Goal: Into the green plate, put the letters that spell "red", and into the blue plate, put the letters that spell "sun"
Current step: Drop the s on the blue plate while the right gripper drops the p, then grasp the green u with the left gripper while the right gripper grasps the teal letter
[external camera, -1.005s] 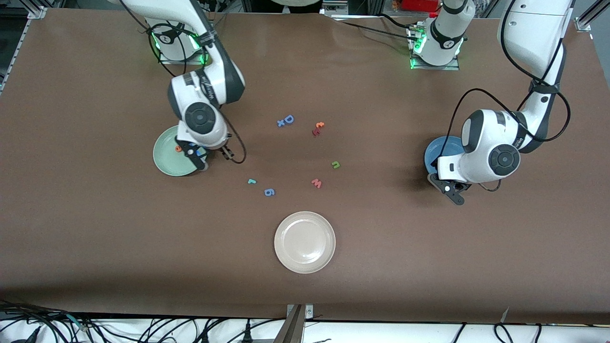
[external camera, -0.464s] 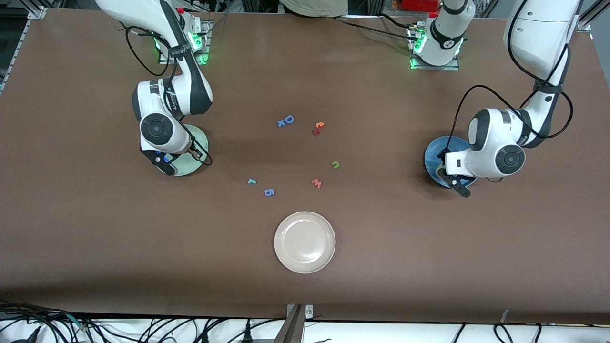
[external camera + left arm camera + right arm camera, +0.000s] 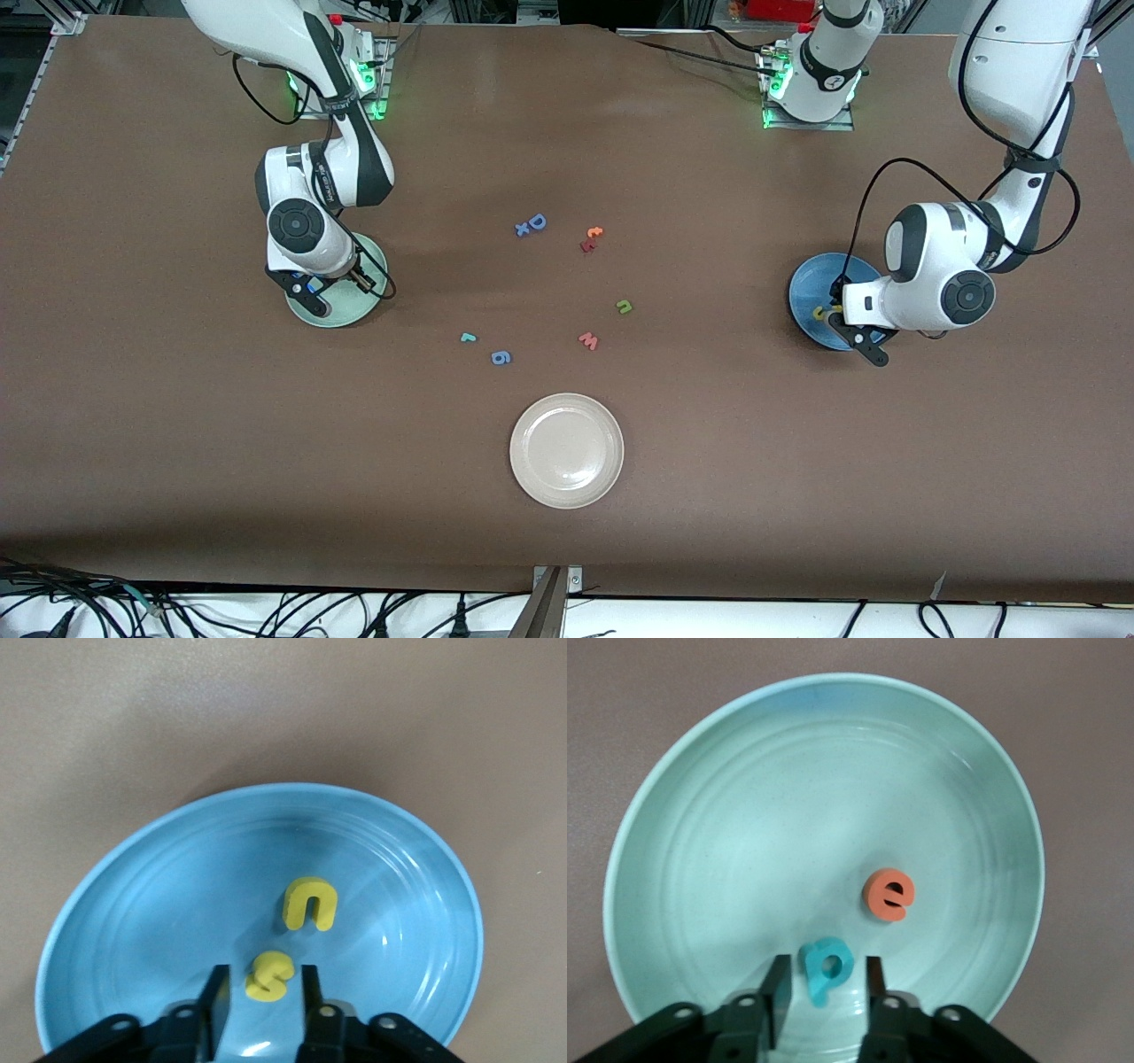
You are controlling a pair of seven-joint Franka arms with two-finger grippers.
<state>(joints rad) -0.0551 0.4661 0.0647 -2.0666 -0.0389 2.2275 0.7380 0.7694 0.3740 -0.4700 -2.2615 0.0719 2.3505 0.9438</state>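
While the right hand point(image 3: 824, 992) hovers over the round mint-green plate point(image 3: 700, 850), fingers parted around a teal foam "d" point(image 3: 826, 967) beside an orange foam "e" point(image 3: 889, 895), the left hand point(image 3: 264, 992) likewise brackets, unclenched, a yellow foam "s" point(image 3: 268, 976) near a yellow "u" point(image 3: 310, 904) in the round blue plate point(image 3: 159, 895).

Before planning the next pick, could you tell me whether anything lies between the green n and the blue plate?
Nothing visible does: only bare tabletop lies between the green n and the blue plate; the red w lies nearer the camera, off that line. The left gripper hangs over that plate.
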